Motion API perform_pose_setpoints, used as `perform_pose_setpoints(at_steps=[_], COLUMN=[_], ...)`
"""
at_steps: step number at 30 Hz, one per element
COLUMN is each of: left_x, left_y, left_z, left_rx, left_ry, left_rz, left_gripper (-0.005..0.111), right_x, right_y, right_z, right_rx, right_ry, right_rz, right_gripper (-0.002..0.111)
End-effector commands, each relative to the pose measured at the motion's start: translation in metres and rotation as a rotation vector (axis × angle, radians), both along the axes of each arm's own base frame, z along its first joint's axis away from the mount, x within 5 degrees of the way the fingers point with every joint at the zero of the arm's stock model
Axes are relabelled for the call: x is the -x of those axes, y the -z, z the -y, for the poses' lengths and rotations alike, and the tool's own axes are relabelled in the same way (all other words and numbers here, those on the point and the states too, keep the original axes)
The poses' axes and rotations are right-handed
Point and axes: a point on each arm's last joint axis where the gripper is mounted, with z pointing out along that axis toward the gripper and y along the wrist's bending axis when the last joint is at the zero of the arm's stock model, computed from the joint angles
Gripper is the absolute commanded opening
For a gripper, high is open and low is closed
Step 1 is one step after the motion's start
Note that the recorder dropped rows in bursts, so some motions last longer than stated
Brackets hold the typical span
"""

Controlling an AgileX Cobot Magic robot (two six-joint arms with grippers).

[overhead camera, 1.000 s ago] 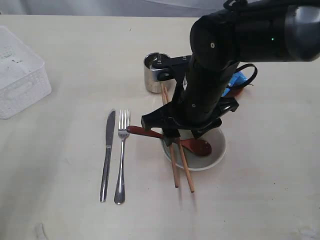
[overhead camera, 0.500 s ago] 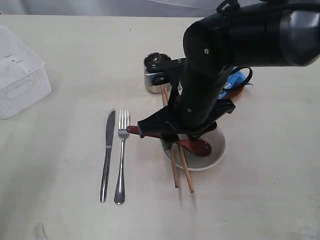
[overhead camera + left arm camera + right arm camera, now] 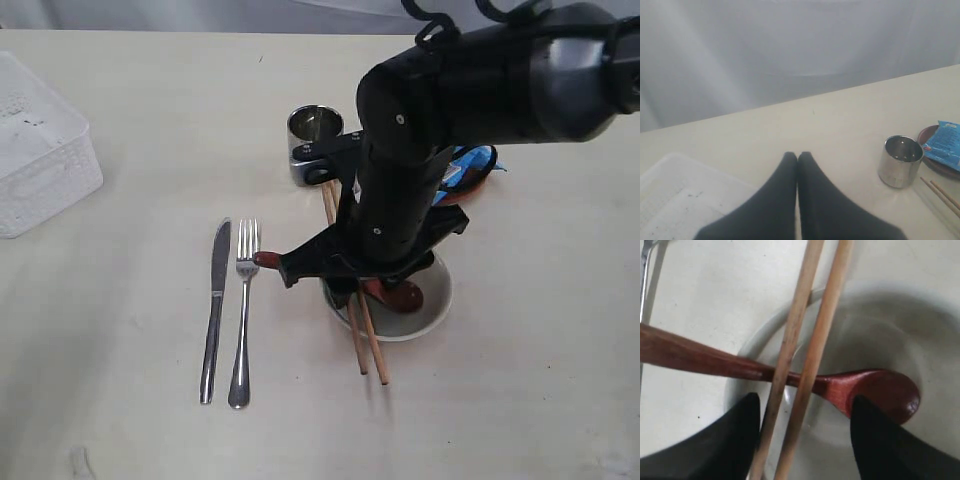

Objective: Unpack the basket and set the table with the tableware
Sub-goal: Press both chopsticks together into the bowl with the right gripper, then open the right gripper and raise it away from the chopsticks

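Observation:
My right gripper (image 3: 805, 402) is open and low over the pale bowl (image 3: 875, 340). The two wooden chopsticks (image 3: 812, 340) run between its fingers, across the bowl and over the dark red spoon (image 3: 875, 390) lying in it. In the exterior view the right arm hides most of the bowl (image 3: 428, 312); the chopsticks (image 3: 370, 350) stick out past its rim. The knife (image 3: 213, 310) and fork (image 3: 242, 320) lie side by side on the table (image 3: 130, 400). The steel cup (image 3: 314, 135) stands behind. The white basket (image 3: 40, 150) sits far left. My left gripper (image 3: 797, 156) is shut and empty, above the basket (image 3: 685, 200).
A blue snack packet (image 3: 468, 162) lies on the small brown-red plate (image 3: 455, 192) behind the right arm. The cup (image 3: 900, 161), packet (image 3: 946, 145) and plate (image 3: 929, 139) also show in the left wrist view.
The right arm has moved slightly lower over the bowl. The left chopstick's near end has swung closer to the other one. The left gripper has not moved.

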Motion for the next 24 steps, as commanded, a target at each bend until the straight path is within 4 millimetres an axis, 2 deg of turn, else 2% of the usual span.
perform_pose_setpoints(at_steps=[1, 18, 24], left_x=[0.001, 0.001, 0.001], left_y=[0.001, 0.001, 0.001], left_z=[-0.001, -0.001, -0.001], left_rx=[-0.002, -0.002, -0.002], left_ry=[-0.002, -0.002, -0.002], left_rz=[0.003, 0.003, 0.003], left_gripper=[0.000, 0.000, 0.000], right_x=[-0.001, 0.001, 0.002], right_y=[-0.001, -0.001, -0.015], right_z=[0.001, 0.002, 0.004], right_rx=[0.015, 0.030, -0.004], right_ry=[-0.024, -0.021, -0.025], right_rz=[0.016, 0.004, 0.044], right_gripper=[0.052, 0.052, 0.052])
